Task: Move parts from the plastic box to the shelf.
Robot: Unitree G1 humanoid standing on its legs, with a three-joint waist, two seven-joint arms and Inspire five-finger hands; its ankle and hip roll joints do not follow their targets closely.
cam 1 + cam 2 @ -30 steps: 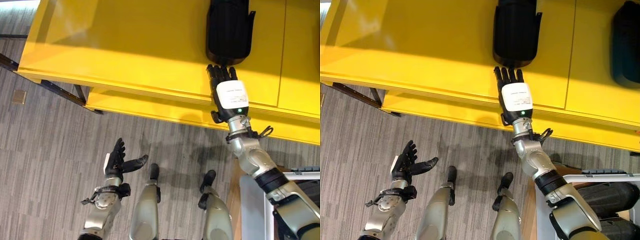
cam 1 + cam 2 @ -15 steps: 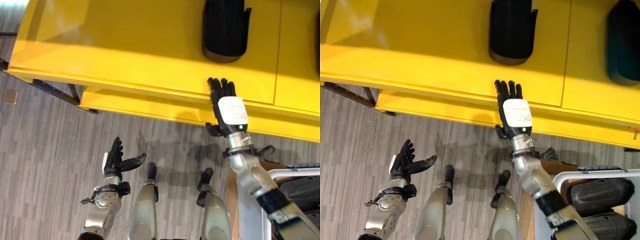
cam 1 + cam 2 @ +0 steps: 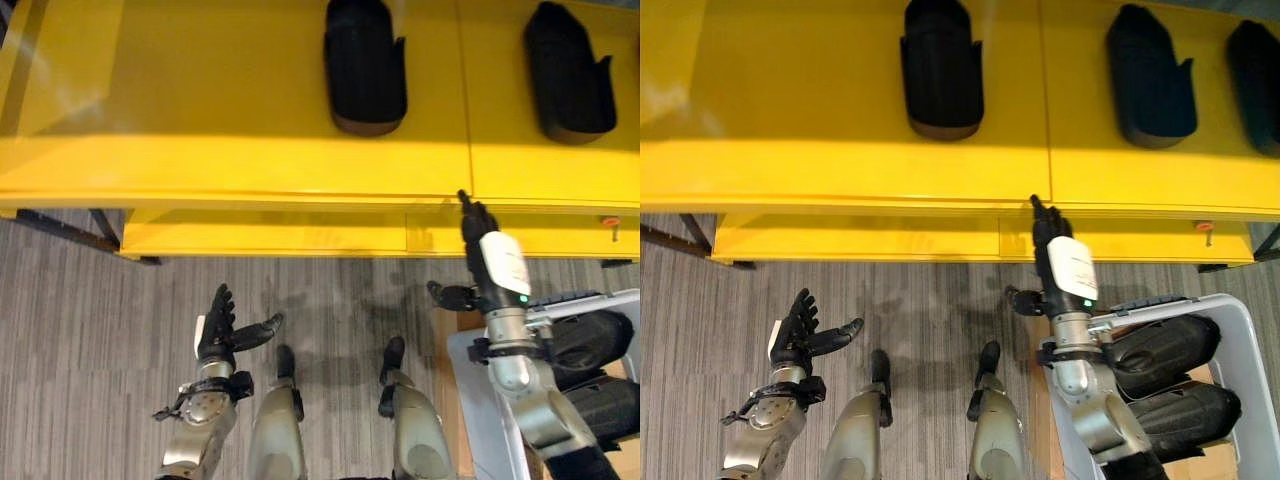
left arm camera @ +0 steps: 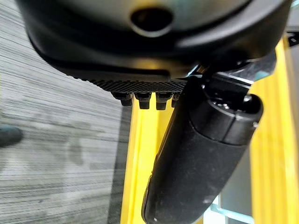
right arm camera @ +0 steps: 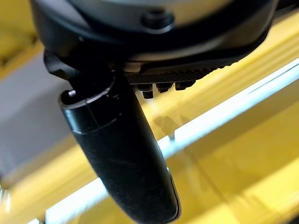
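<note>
The yellow shelf (image 3: 840,150) spans the top of the head views, with a lower yellow ledge (image 3: 860,238) along its front edge and grey striped floor (image 3: 920,310) below. On the shelf top lie three black parts: one (image 3: 941,70) left of the panel seam, a second (image 3: 1151,78) right of it, and a third (image 3: 1255,85) cut off at the right edge. Each lies with its long axis running from the front of the shelf toward the back, the broad rounded end toward the robot and the narrower end pointing away. At lower right stands the pale plastic box (image 3: 1252,400), holding two more black parts (image 3: 1160,352) (image 3: 1185,412) that lie side by side, long axes slanting across the box. The right hand (image 3: 1062,262) rises beside the box, fingers straight and thumb out to the side, fingertips at the front edge of the shelf, holding nothing. The left hand (image 3: 795,335) hangs over the floor at lower left, well apart from the shelf, fingers spread loosely and thumb extended, empty.
</note>
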